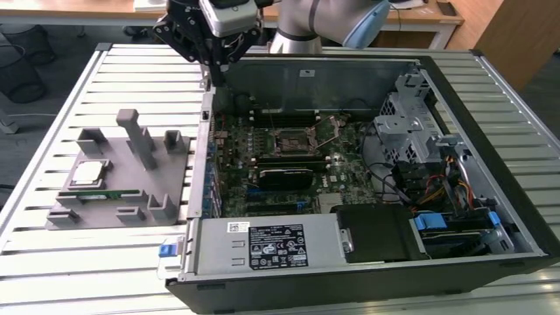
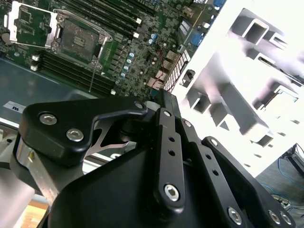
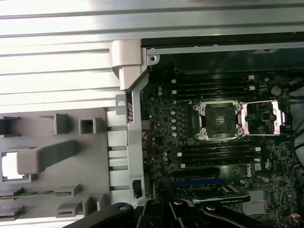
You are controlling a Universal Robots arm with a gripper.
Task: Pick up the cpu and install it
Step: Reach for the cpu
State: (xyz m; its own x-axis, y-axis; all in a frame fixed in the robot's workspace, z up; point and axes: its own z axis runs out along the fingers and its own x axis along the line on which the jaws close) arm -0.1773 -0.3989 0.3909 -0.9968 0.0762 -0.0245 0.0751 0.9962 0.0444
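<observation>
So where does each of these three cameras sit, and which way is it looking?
Exterior view: off the arm, looking down on the computer case, grey holder, cpu and hand.
First wrist view: on the arm, facing down at the empty socket and holder; hand's links show.
Second wrist view: on the arm, slanting past the hand toward the socket.
Shared: all show the socket.

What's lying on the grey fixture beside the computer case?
The cpu sits in a recess, a green memory stick beside it. In the first wrist view a grey post hides part of the cpu.
</observation>
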